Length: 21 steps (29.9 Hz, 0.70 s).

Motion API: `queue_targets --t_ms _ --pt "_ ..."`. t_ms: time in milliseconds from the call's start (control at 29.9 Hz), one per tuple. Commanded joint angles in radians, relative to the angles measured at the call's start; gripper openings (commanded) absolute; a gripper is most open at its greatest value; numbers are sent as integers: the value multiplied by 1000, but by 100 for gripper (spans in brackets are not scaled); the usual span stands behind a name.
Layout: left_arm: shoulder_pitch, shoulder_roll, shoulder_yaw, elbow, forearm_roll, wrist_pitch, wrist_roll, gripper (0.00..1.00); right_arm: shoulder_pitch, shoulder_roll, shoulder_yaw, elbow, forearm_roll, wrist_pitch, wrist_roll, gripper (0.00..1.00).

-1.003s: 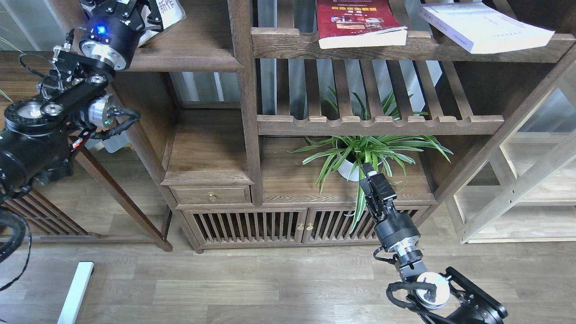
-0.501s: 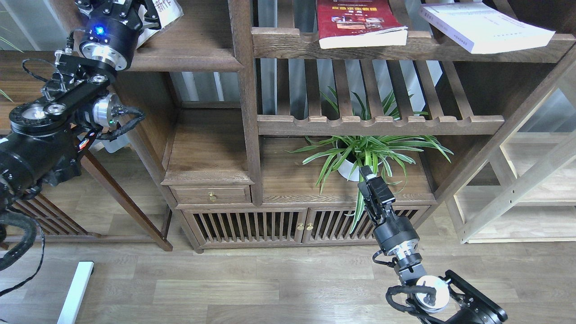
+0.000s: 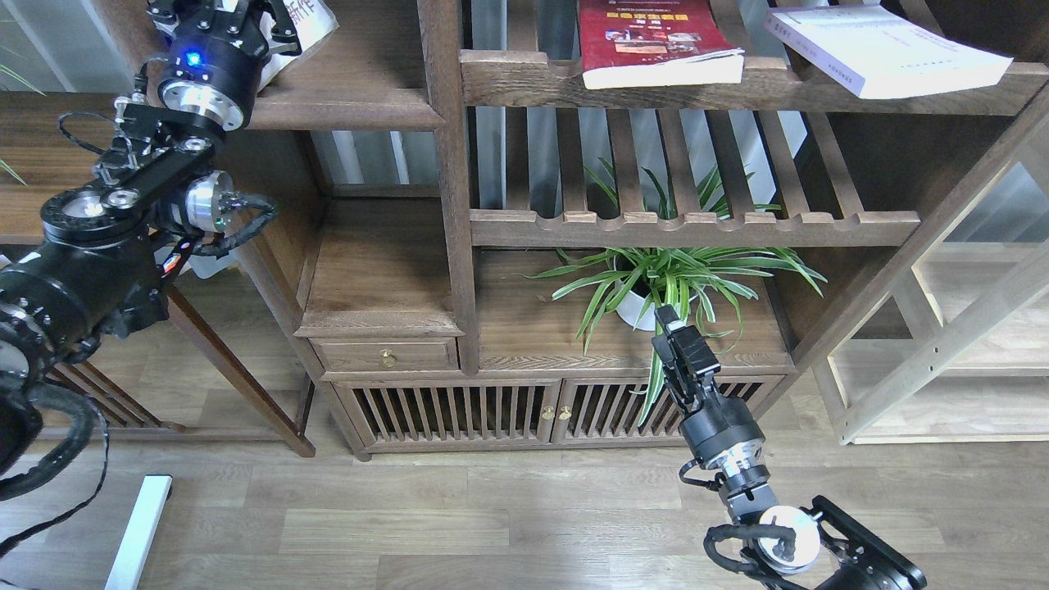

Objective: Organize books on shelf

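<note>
Reaching forward from the lower right, our right gripper (image 3: 665, 321) hangs in front of the low cabinet (image 3: 459, 414), its tip against the leaves of the potted plant (image 3: 668, 283); its fingers look pressed together with nothing between them. The plant stands on the cabinet top, under a slatted shelf (image 3: 692, 227) with a notched front rail. Higher and farther back, a second slatted shelf carries two books: the red book (image 3: 656, 41) lies flat with its page edge toward us, small photos and yellow print on its cover too small to read, and the lavender-white book (image 3: 885, 49) lies flat and askew well to its right, one corner jutting past the rail. At upper left our left gripper (image 3: 246, 12) is up on the solid shelf (image 3: 352, 90), at the white book (image 3: 305, 23), whose cover shows the big characters 新作. The fingers overlap the book, but the top edge of the view cuts them off, so we cannot tell whether they grip it.
</note>
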Motion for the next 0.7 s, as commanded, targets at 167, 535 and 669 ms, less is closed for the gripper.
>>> queue_targets --t_ms 167,535,669 --pt "0 1 -3 18 -1 0 0 9 0 0 0 0 -5 0 0 73" --pt "-32 -2 -15 15 -11 0 0 53 3 2 0 -2 -5 0 0 73" --pt "-43 6 -14 13 -11 0 0 60 3 2 0 -3 -5 0 0 73"
